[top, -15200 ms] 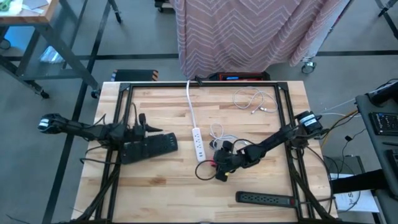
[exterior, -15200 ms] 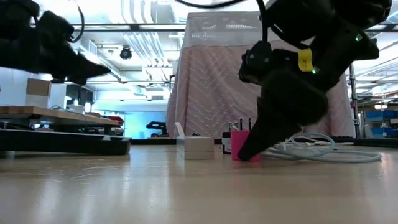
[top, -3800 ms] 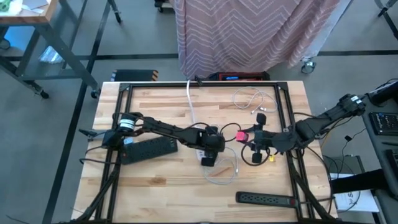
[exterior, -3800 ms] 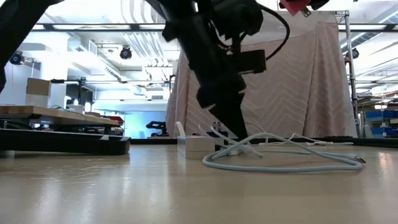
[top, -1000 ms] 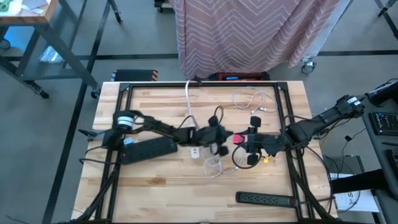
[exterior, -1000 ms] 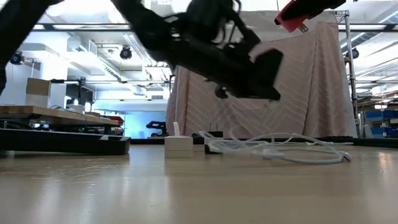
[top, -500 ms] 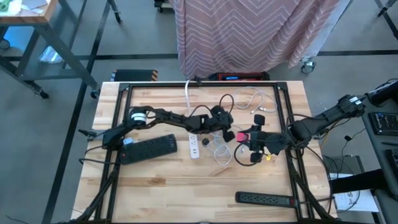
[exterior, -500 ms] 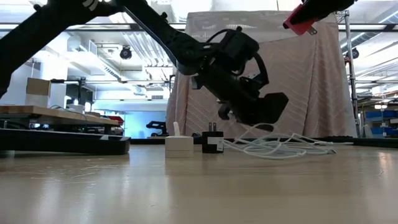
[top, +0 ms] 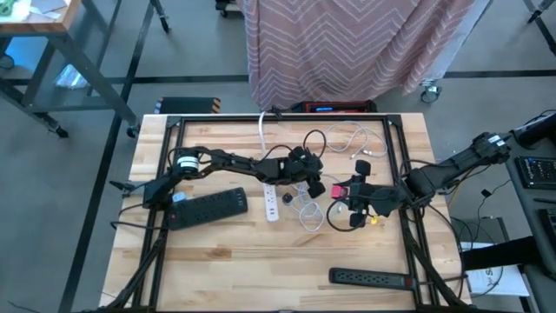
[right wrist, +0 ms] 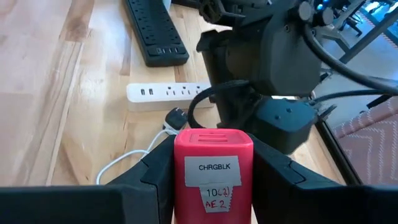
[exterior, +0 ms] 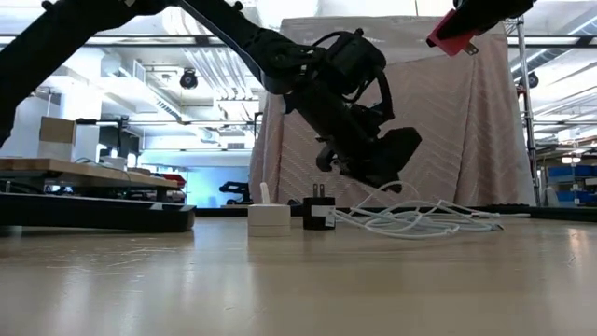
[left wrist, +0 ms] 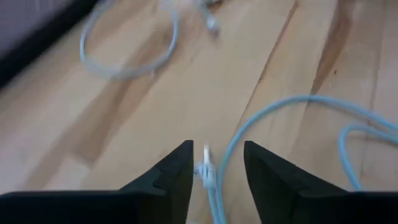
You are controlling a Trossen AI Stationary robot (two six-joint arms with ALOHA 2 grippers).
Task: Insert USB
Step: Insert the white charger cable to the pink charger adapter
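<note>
Right tool (right wrist: 213,180) closed on the red charger block (right wrist: 213,163), held above the worktop (top: 217,261). Left tool (left wrist: 216,171) open, empty — the pale-blue USB cable (left wrist: 214,177) lies between its fingers, the white power strip (top: 272,201) just beside it.

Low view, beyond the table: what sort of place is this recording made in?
Likely an open lab or workshop, not a home: exposed ceiling ducts and strip lights, a fabric-draped wheeled frame behind the table, and workbenches stacked with boxes.
</note>
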